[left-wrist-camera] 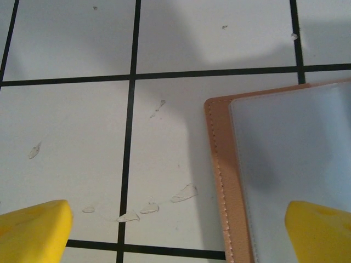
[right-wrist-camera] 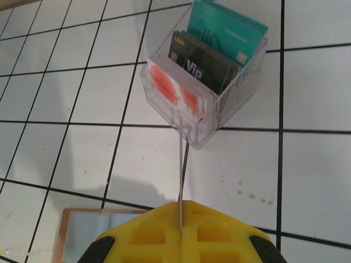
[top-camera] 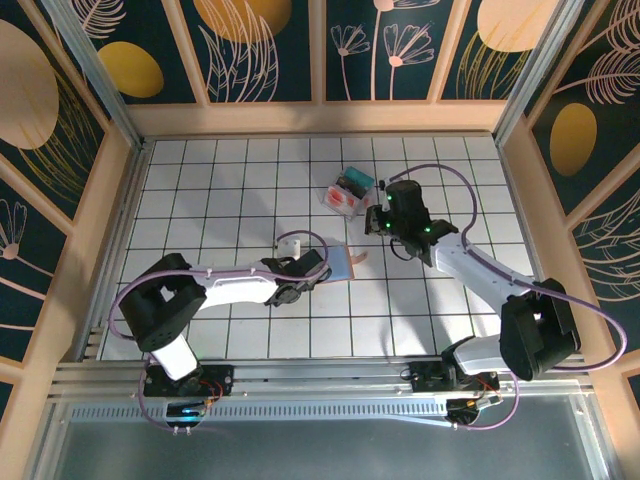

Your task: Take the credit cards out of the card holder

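1. The card holder point(top-camera: 342, 262) lies open and flat on the tiled table point(top-camera: 200, 180), blue-grey inside up.
2. The left gripper point(top-camera: 320, 270) is spread wide. The left wrist view point(left-wrist-camera: 178, 235) shows one finger over bare tile and the other over the card holder point(left-wrist-camera: 285, 164), past its tan stitched edge.
3. The right gripper point(right-wrist-camera: 181, 219) is pressed together, pinching a thin card point(right-wrist-camera: 180, 175) seen edge-on. The card holder point(right-wrist-camera: 82, 230) lies near it, at lower left in the right wrist view.
4. The right wrist view shows the clear box point(right-wrist-camera: 241, 98) with teal, black and red-white cards point(right-wrist-camera: 203, 66) standing in it. The top view gives the clear box point(top-camera: 350, 190) as colour patches.

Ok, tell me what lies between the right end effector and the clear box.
Right wrist view: a thin card, edge-on, pinched in the right end effector, stretches toward the clear box; beside it, bare white tile.
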